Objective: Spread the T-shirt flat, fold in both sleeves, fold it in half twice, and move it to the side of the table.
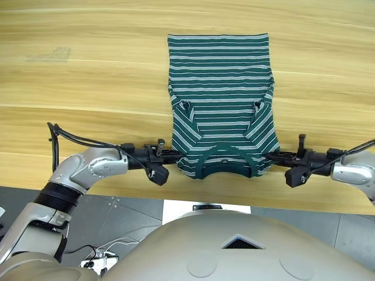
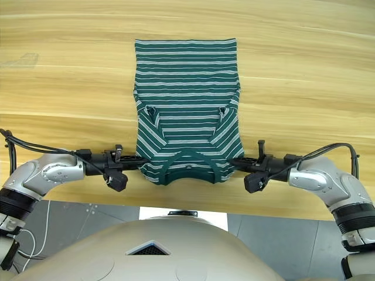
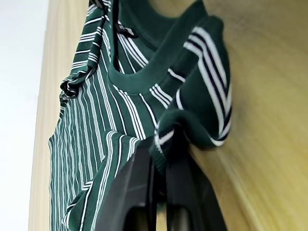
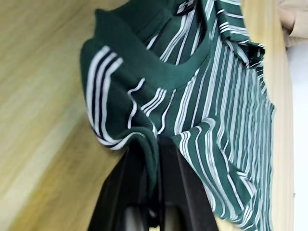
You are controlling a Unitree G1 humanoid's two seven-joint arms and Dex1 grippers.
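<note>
Now we hold the sleeve-folded T-shirt (image 1: 222, 88), lying on the tabletop (image 1: 88, 88), with left jaws closed on its seven-o'clock shoulder and right jaws on its five-o'clock one, ready to fold toward twelve.

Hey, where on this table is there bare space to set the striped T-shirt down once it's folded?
Wide bare wood of the table lies left of the T-shirt and again right of it, with a narrower strip beyond its far hem. The near edge is crowded: the left gripper and right gripper pinch its shoulder corners there.
</note>
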